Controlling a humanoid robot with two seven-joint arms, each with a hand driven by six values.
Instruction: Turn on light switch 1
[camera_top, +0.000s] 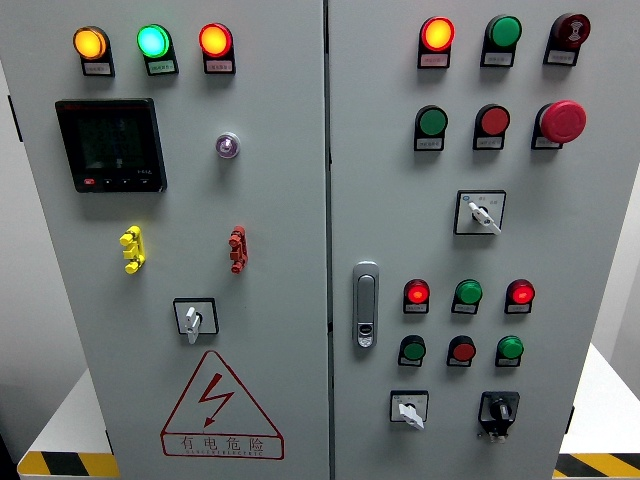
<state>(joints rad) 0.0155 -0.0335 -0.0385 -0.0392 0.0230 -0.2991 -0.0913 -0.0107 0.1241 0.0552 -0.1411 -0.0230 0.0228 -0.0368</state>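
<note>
Neither robot hand in view, so open or closed impossible to tell. Facing a grey cabinet (290, 420) head-on, presumably to bring its controls within reach. Several rotary switches: left door (194, 318), right door upper (480, 212), lower white (409, 408), lower black (498, 410). Unclear which counts as light switch 1.

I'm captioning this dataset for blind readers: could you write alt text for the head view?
A grey electrical cabinet fills the view, with no robot hand in sight. Its left door carries three lit indicator lamps, a dark display and a rotary switch; the right door holds more lamps, push buttons and a red emergency stop.
</note>
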